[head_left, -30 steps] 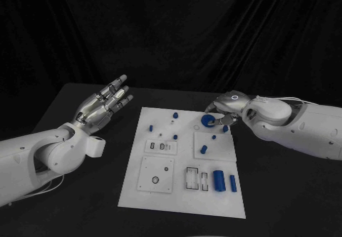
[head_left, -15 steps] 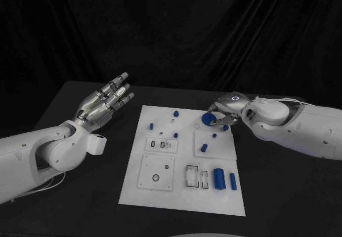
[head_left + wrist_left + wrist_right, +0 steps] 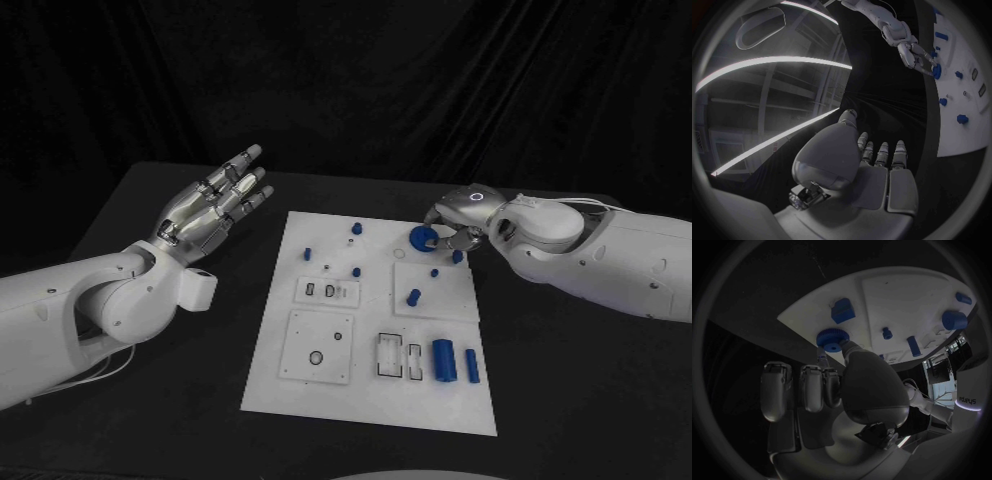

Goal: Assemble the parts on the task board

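Far left in the head view: left hand [image 3: 214,207] raised off the black table [image 3: 159,190], palm flat, fingers [image 3: 248,156] spread and released, grasping nothing. Same in the left wrist view, left hand [image 3: 873,165] with fingers straight and apart, the board well beyond the fingertips.

Just beyond those fingertips toward the middle: white task board [image 3: 378,400], flat on the table. On its far part, nearest the left hand's fingertips, small blue pegs [image 3: 306,257] and [image 3: 356,229]. Nearer the robot, a small plate with slots [image 3: 326,292], a square plate with a round hole [image 3: 319,350], a rectangular frame [image 3: 389,357], then two blue cylinders [image 3: 444,362] and [image 3: 472,368] lying side by side. On the right panel, a short blue bar [image 3: 413,297] and a small blue stud [image 3: 434,274].

Right of the board's far edge: right hand [image 3: 459,232], fingers curled in and pinching a blue toothed wheel [image 3: 421,239], held over the board's far right part; whether touching the board, cannot tell. In the right wrist view, blue toothed wheel [image 3: 830,338] clamped at the tips of thumb and finger [image 3: 822,356] of the right hand [image 3: 836,390], remaining fingers folded alongside. Beyond the fingertips there, the white board [image 3: 804,315] with a blue block [image 3: 842,310], a small stud [image 3: 887,333], a bar [image 3: 914,346] and a larger cylinder [image 3: 955,320].
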Action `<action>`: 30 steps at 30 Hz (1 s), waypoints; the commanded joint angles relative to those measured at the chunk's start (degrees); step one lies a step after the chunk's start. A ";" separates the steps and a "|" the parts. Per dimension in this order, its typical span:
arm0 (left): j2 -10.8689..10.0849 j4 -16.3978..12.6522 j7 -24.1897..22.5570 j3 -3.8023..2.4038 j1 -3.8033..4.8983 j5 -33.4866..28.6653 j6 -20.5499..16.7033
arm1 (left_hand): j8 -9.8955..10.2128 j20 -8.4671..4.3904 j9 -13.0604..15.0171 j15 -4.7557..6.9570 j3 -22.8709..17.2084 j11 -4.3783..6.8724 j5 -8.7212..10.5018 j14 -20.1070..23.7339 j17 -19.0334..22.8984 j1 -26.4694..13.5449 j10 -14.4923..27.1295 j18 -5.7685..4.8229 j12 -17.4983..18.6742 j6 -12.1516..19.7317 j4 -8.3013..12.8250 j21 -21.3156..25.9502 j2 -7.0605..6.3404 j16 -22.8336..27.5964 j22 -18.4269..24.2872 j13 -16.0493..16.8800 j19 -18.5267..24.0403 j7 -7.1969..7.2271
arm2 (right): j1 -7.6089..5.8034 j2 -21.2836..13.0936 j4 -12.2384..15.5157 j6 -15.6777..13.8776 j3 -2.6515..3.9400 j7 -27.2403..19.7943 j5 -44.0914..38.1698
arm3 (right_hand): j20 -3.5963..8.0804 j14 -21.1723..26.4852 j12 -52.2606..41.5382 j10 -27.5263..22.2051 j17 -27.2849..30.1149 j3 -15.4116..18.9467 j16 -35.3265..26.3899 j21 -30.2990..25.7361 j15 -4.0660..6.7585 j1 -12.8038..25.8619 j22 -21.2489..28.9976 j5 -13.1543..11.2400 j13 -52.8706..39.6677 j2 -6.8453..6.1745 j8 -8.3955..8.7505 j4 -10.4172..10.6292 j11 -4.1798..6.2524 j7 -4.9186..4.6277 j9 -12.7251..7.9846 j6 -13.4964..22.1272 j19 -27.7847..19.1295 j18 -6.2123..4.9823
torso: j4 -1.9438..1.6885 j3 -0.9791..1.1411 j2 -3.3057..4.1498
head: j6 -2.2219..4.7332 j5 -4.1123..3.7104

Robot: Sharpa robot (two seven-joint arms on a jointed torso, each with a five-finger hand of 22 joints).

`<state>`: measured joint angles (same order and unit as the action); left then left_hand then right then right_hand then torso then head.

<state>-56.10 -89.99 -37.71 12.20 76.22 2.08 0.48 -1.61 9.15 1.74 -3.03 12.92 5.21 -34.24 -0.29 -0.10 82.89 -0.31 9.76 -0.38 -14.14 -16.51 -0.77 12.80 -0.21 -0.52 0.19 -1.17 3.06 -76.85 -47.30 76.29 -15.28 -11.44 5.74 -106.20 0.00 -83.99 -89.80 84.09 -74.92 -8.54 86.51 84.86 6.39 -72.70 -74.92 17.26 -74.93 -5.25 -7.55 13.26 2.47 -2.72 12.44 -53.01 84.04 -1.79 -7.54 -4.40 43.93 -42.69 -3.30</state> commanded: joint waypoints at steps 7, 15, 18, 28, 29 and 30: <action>0.12 0.18 -0.72 -0.05 0.10 0.16 1.04 | -0.17 0.47 0.03 -0.40 -0.44 -0.40 -0.73 0.01 -0.01 0.76 -0.08 0.44 0.27 0.07 0.07 -0.28 0.01 0.08 -0.08 -0.07 -0.02 -0.38 | 0.94 0.01 0.20 -1.63 -0.45 -0.87 -0.31 | -0.19 -4.84 -0.20 5.91 -9.76 -0.77 -1.14 -0.51 0.01 -2.30 -11.20 4.37 -15.07 0.89 -3.57 -2.66 0.14 0.94 3.56 -3.72 2.42 0.11 | 0.08 0.07 0.08 | -0.07 0.20; 0.26 0.35 -0.43 -0.05 0.09 0.16 1.10 | -0.15 0.51 0.02 -0.44 -0.54 -0.40 -1.00 0.00 -0.01 0.94 -0.09 0.44 0.26 0.16 0.12 -0.28 -0.02 0.08 -0.08 -0.07 -0.02 -0.36 | 0.17 -0.47 2.16 -4.20 -0.44 -1.50 -0.31 | -0.12 -4.80 -0.20 5.91 -9.51 -0.77 -1.36 -0.73 0.09 -2.41 -11.09 4.58 -15.07 0.89 -4.21 -2.99 0.17 0.97 4.25 -4.22 2.30 0.06 | 0.04 0.09 0.04 | -0.07 0.17; 0.34 0.42 -0.30 -0.05 0.09 0.16 1.15 | -0.14 0.52 0.01 -0.45 -0.57 -0.40 -1.08 0.00 -0.01 0.99 -0.08 0.44 0.27 0.25 0.14 -0.28 -0.04 0.08 -0.08 -0.07 -0.02 -0.35 | -0.51 -0.36 3.14 -4.42 -0.44 -1.58 -0.30 | -0.11 -4.77 -0.20 5.91 -9.33 -0.73 -1.51 -0.94 0.11 -2.35 -10.95 4.54 -15.07 0.83 -4.21 -2.98 0.17 0.93 4.32 -4.13 2.17 -0.01 | 0.06 0.07 0.02 | -0.06 0.21; 0.81 0.81 0.01 -0.05 0.09 0.16 1.58 | -0.14 0.54 0.02 -0.47 -0.59 -0.41 -1.15 0.00 -0.02 1.04 -0.11 0.44 0.26 0.23 0.13 -0.28 -0.08 0.08 -0.08 -0.06 -0.02 -0.32 | -2.14 2.58 5.20 -3.61 -0.43 -2.28 -0.30 | -0.06 -4.82 -0.20 5.91 -9.41 -0.68 -1.42 -0.92 0.14 -2.07 -10.99 4.28 -15.07 0.86 -4.05 -2.90 0.09 0.79 4.51 -3.54 2.21 0.01 | 0.01 -0.03 0.05 | -0.50 0.18; 0.86 0.85 0.03 -0.05 0.09 0.16 1.62 | -0.14 0.54 0.02 -0.47 -0.59 -0.41 -1.15 0.00 -0.02 1.04 -0.11 0.44 0.26 0.23 0.13 -0.28 -0.08 0.08 -0.08 -0.06 -0.02 -0.32 | -2.17 2.89 5.16 -3.43 -0.43 -2.36 -0.30 | -0.06 -4.82 -0.20 5.91 -9.41 -0.68 -1.42 -0.92 0.14 -2.06 -11.00 4.28 -15.07 0.86 -4.05 -2.90 0.09 0.79 4.51 -3.54 2.21 0.01 | 0.03 -0.01 0.05 | -0.54 0.20; 0.93 0.89 0.06 -0.05 0.09 0.16 1.67 | -0.13 0.54 0.01 -0.48 -0.59 -0.41 -1.16 0.01 -0.01 1.05 -0.10 0.44 0.26 0.26 0.12 -0.27 -0.08 0.09 -0.07 -0.06 -0.01 -0.31 | -2.20 3.31 5.08 -3.21 -0.43 -2.47 -0.30 | -0.06 -4.82 -0.20 5.91 -9.38 -0.69 -1.44 -0.95 0.13 -2.04 -10.98 4.13 -15.07 0.89 -4.00 -2.90 0.08 0.77 4.56 -3.40 2.20 0.00 | 0.03 0.00 0.05 | -0.55 0.20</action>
<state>-55.30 -89.08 -37.26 12.21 76.22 2.09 1.12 -1.61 9.14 1.74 -2.99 12.77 5.22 -35.18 -0.32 -0.13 83.46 -0.30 9.76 -0.38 -14.14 -16.35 -0.77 12.77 -0.21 -0.51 0.19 -1.17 3.07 -78.92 -44.10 81.35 -18.72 -11.89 3.88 -106.09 0.00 -83.99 -89.80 84.09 -74.91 -9.32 85.35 84.09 6.38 -75.00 -74.91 21.40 -74.92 -4.58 -11.62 10.09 2.48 -4.16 12.85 -54.58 84.04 -1.80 -7.48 -4.39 43.95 -43.20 -3.09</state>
